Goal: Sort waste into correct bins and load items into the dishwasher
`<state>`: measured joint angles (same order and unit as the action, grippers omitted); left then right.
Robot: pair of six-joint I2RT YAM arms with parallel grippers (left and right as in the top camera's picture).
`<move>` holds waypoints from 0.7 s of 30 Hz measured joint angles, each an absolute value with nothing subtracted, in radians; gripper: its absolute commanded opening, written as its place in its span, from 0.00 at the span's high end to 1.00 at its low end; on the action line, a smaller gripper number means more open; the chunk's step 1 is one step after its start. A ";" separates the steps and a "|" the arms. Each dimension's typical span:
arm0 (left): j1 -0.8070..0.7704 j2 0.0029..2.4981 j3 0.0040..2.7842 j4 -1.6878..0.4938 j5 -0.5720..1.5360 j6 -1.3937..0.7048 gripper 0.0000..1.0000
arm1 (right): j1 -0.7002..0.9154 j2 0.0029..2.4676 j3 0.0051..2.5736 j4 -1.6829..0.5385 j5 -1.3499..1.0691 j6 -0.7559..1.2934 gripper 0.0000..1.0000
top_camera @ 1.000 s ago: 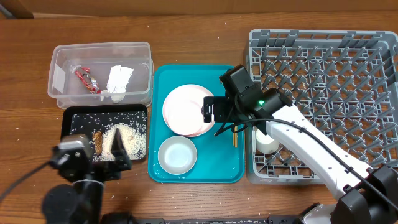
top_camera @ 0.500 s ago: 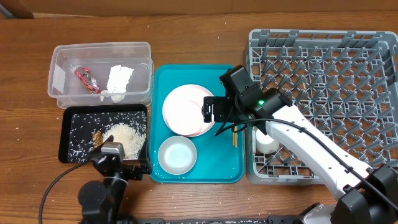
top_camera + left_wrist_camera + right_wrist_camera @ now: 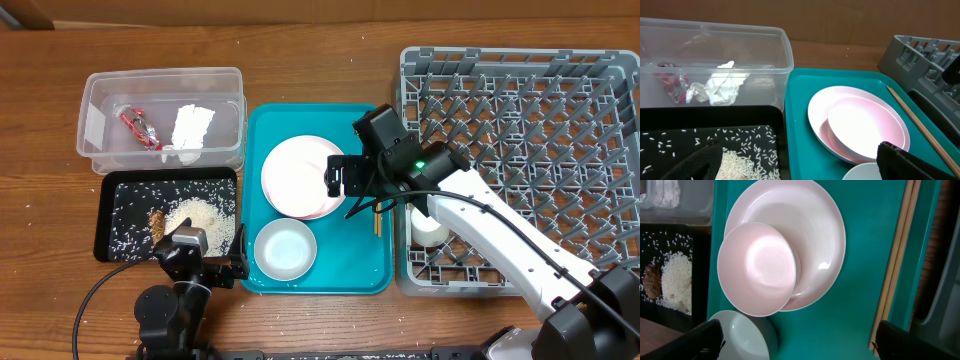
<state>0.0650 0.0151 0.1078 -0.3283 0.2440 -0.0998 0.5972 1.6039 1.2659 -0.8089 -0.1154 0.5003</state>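
The clear tub [image 3: 160, 150] holds the tissue [image 3: 190, 127] and the wrapper [image 3: 138, 127]. The black tray [image 3: 115, 195] holds rice [image 3: 195, 215] and a brown scrap [image 3: 157, 222]. On the teal tray, a bowl [image 3: 757, 267] rests on the pink plate [image 3: 295, 175]; a second bowl [image 3: 285, 248] and the chopsticks [image 3: 376, 225] lie beside it. A cup [image 3: 432, 228] sits in the grey rack [image 3: 530, 150]. My left gripper [image 3: 210, 258] is open and empty at the black tray's front right corner. My right gripper [image 3: 345, 180] is open and empty above the plate's right edge.
The teal tray [image 3: 320, 275] lies between the black tray and the rack. The tub and black tray stand one behind the other at the left. Bare wooden table [image 3: 300, 50] runs along the back.
My left arm has moved right, from over the black tray to its front right corner beside the teal tray. The right arm has not moved.
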 measured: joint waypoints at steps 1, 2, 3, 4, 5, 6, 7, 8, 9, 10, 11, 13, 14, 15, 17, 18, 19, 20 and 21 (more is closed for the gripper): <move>0.065 0.015 0.108 -0.328 0.244 -0.100 0.00 | 0.597 1.604 1.266 -0.809 -0.115 0.500 0.00; 0.065 0.015 0.108 -0.328 0.244 -0.100 0.00 | 0.597 1.604 1.266 -0.809 -0.115 0.500 0.00; 0.065 0.015 0.108 -0.328 0.244 -0.100 0.00 | 0.598 1.604 1.266 -0.809 -0.115 0.501 0.00; 0.065 0.015 0.108 -0.328 0.244 -0.100 0.00 | 0.597 1.604 1.266 -0.809 -0.115 0.500 0.00; 0.065 0.015 0.108 -0.328 0.244 -0.100 0.00 | 0.597 1.604 1.266 -0.807 -0.115 0.501 0.00; 0.065 0.015 0.108 -0.328 0.244 -0.100 0.00 | 0.598 1.604 1.266 -0.802 -0.115 0.500 0.00; 0.065 0.015 0.108 -0.328 0.244 -0.100 0.00 | 0.598 1.604 1.266 -0.790 -0.115 0.501 0.00; 0.065 0.015 0.108 -0.328 0.244 -0.100 0.00 | 0.597 1.604 1.266 -0.772 -0.123 0.501 0.00; 0.065 0.015 0.108 -0.328 0.244 -0.100 0.00 | 0.597 1.604 1.266 -0.748 -0.139 0.501 0.03; 0.065 0.015 0.107 -0.328 0.244 -0.100 0.00 | 0.598 1.604 1.266 -0.724 -0.166 0.501 0.07; 0.065 0.015 0.107 -0.328 0.244 -0.100 0.00 | 0.600 1.604 1.266 -0.706 -0.200 0.500 0.06; 0.065 0.015 0.107 -0.328 0.244 -0.100 0.00 | 0.617 1.604 1.266 -0.690 -0.232 0.505 0.09; 0.065 0.015 0.107 -0.328 0.244 -0.100 0.00 | 0.634 1.604 1.266 -0.690 -0.226 0.507 0.14; 0.065 0.015 0.107 -0.328 0.244 -0.100 0.00 | 0.656 1.604 1.266 -0.695 -0.203 0.514 0.16; 0.065 0.015 0.107 -0.328 0.244 -0.100 0.00 | 0.711 1.608 1.266 -0.700 -0.134 0.542 0.18; 0.065 0.015 0.107 -0.328 0.244 -0.100 0.00 | 0.741 1.614 1.266 -0.700 -0.090 0.551 0.20; 0.065 0.015 0.107 -0.328 0.244 -0.100 0.00 | 0.772 1.626 1.266 -0.699 -0.044 0.563 0.20; 0.065 0.015 0.107 -0.328 0.244 -0.100 0.00 | 0.796 1.640 1.266 -0.699 -0.003 0.575 0.20; 0.065 0.015 0.107 -0.328 0.244 -0.100 0.00 | 0.814 1.658 1.266 -0.697 0.034 0.583 0.21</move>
